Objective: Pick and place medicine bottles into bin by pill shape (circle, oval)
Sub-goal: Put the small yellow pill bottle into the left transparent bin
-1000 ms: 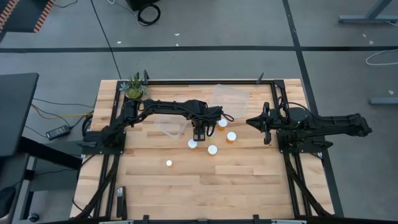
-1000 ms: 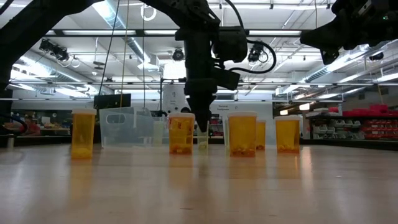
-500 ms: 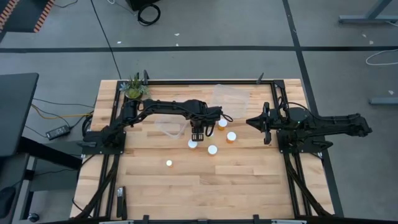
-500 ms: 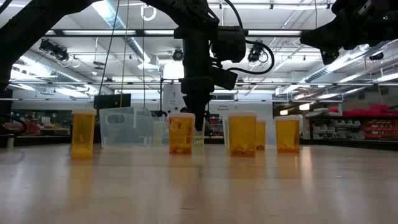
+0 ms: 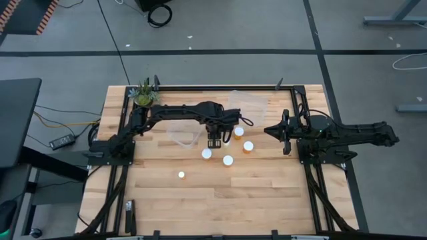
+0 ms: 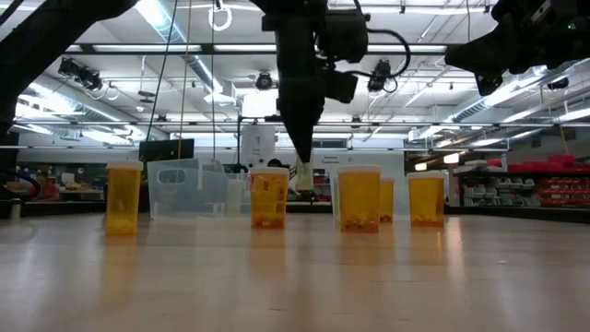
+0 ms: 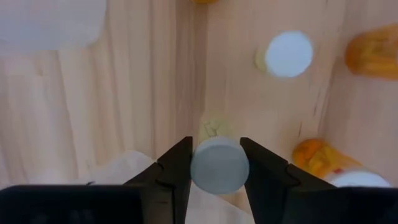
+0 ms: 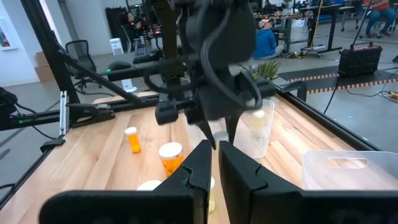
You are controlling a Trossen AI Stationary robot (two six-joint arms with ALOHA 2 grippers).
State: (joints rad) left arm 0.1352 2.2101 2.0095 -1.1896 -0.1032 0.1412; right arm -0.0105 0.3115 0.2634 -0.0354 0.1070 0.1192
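Since the earlier frames the left gripper [image 6: 303, 171] has risen from the table, lifting a narrow medicine bottle [image 7: 219, 164] clear of the surface. Its fingers [image 7: 176, 168] clamp the bottle's white cap from both sides. The left arm reaches out over the table centre, wrist pointing straight down, beside the clear bin [image 5: 182, 137]. Four capped bottles [image 5: 227, 160] stand upright on the table [image 5: 267, 193] below and near it. The right gripper [image 5: 268, 131] is closed and empty, held above the right side.
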